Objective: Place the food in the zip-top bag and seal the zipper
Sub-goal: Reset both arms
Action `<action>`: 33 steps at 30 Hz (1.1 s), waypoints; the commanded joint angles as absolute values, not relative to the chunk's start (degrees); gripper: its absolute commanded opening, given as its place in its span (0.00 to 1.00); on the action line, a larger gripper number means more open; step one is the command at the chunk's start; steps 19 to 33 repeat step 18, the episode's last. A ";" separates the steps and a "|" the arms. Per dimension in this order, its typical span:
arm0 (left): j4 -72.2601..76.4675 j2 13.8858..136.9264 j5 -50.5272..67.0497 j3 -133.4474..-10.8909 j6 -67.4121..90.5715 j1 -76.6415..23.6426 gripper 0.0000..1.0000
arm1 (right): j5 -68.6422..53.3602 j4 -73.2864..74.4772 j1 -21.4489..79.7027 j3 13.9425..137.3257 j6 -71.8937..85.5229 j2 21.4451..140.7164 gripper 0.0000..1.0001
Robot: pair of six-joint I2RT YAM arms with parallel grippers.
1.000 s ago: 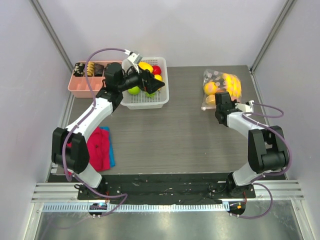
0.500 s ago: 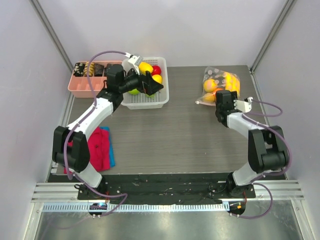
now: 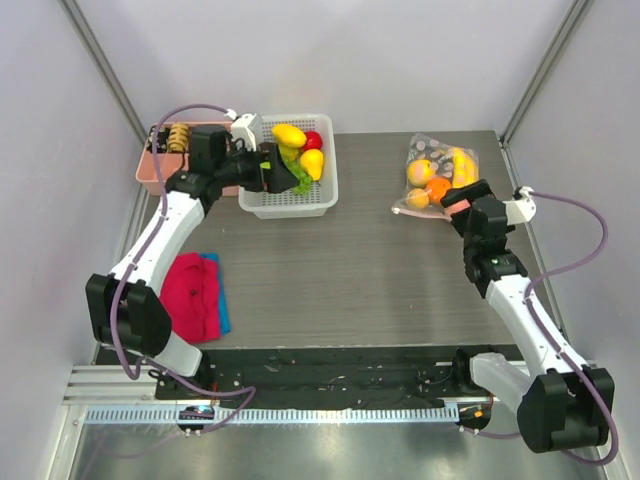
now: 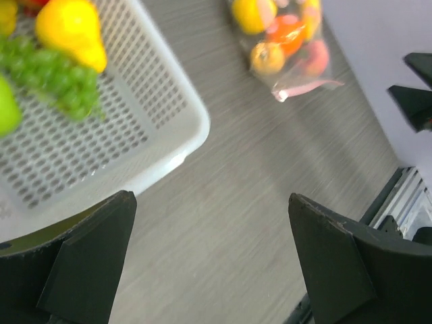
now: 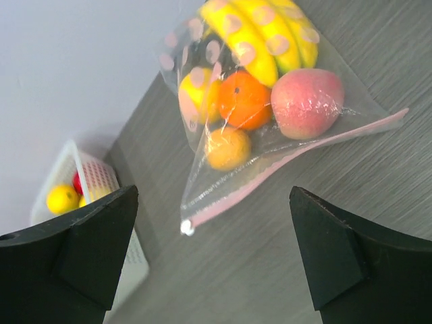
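Note:
The clear polka-dot zip-top bag [image 3: 437, 175] lies flat at the back right. It holds food: a banana [image 5: 253, 34], an orange [image 5: 244, 99], a pink peach [image 5: 307, 101] and small yellow pieces. Its pink zipper [image 5: 297, 158] runs along the near edge, ending in a white slider [image 5: 186, 227]. My right gripper [image 3: 458, 197] hovers open just in front of that edge and holds nothing [image 5: 212, 196]. More food sits in the white basket [image 3: 300, 205]: yellow pieces [image 3: 289, 134], a red one [image 3: 313, 140] and green grapes [image 4: 54, 74]. My left gripper [image 3: 275, 170] hangs open and empty over the basket's left side [image 4: 210, 197].
A pink divided tray [image 3: 160, 172] with dark snack pieces stands at the back left, partly behind the left arm. A red cloth [image 3: 195, 295] on a blue one lies near the left front. Grey walls close in both sides.
My right gripper has opened, let go of the bag's edge and risen. The left gripper has pulled back leftward over the basket, uncovering the fruit.

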State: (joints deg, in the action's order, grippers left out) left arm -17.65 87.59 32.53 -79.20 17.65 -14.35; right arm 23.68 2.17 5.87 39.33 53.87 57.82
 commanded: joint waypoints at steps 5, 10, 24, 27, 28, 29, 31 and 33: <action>-52.99 87.90 24.02 -89.04 6.07 -9.32 1.00 | 6.77 13.24 4.48 46.05 22.77 54.75 1.00; -51.86 81.14 14.34 -79.31 0.26 -9.14 1.00 | 0.98 17.67 4.31 45.89 18.82 52.22 1.00; -49.05 73.75 9.85 -70.85 -4.48 -9.23 1.00 | -10.72 20.21 4.48 46.14 15.83 49.83 1.00; -49.05 73.75 9.85 -70.85 -4.48 -9.23 1.00 | -10.72 20.21 4.48 46.14 15.83 49.83 1.00; -49.05 73.75 9.85 -70.85 -4.48 -9.23 1.00 | -10.72 20.21 4.48 46.14 15.83 49.83 1.00; -49.05 73.75 9.85 -70.85 -4.48 -9.23 1.00 | -10.72 20.21 4.48 46.14 15.83 49.83 1.00; -49.05 73.75 9.85 -70.85 -4.48 -9.23 1.00 | -10.72 20.21 4.48 46.14 15.83 49.83 1.00; -49.05 73.75 9.85 -70.85 -4.48 -9.23 1.00 | -10.72 20.21 4.48 46.14 15.83 49.83 1.00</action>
